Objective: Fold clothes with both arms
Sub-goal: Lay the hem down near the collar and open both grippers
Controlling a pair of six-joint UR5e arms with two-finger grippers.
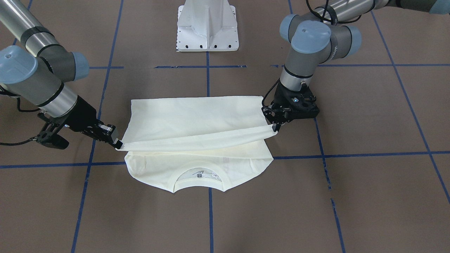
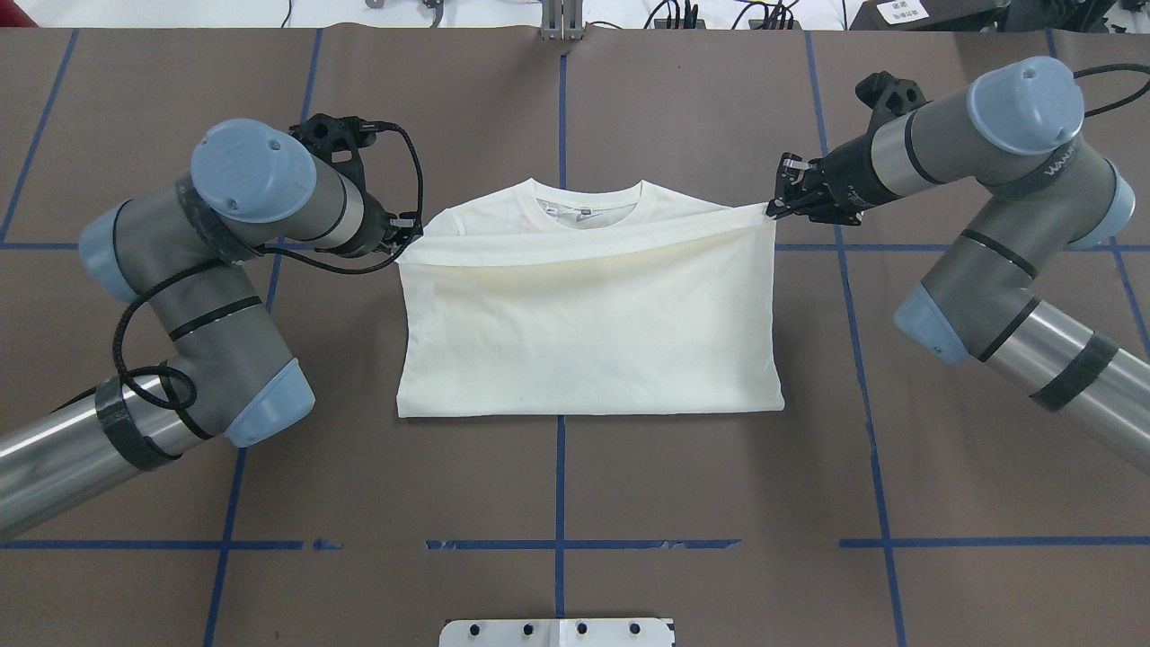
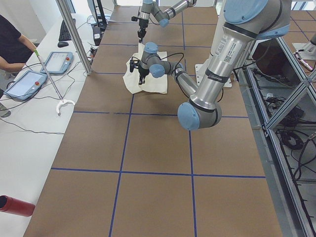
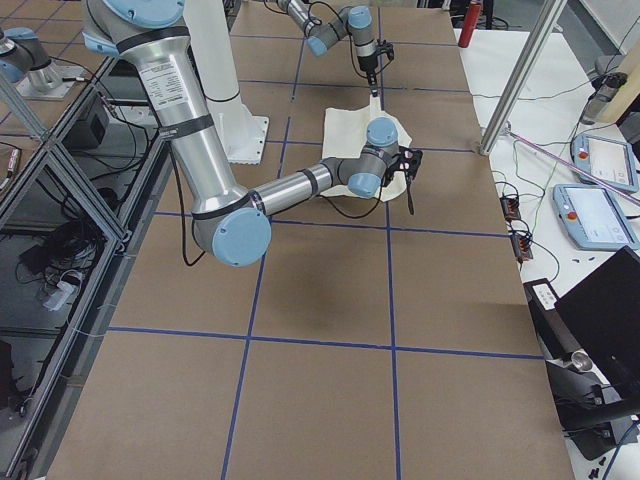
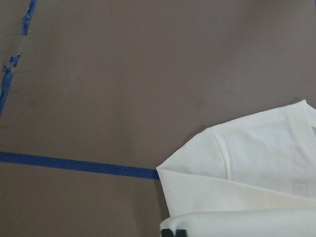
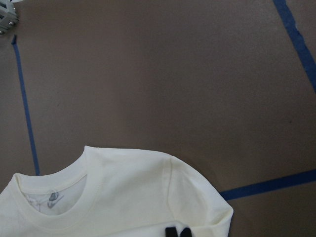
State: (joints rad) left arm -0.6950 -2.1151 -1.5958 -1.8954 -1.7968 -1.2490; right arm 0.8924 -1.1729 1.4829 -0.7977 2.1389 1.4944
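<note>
Jaws of the left arm (image 2: 225,296) and right arm (image 2: 988,261) gripped the shirt's (image 2: 584,341) hem (image 2: 584,244) taut between them; collar (image 2: 588,203) lay just beyond.

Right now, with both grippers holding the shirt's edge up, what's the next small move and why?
Probably lower both grippers together, laying the held edge down just short of the collar. The left gripper and right gripper pinch its two corners, stretched taut above the T-shirt, already folded over most of the body, with the collar showing beyond it.
</note>
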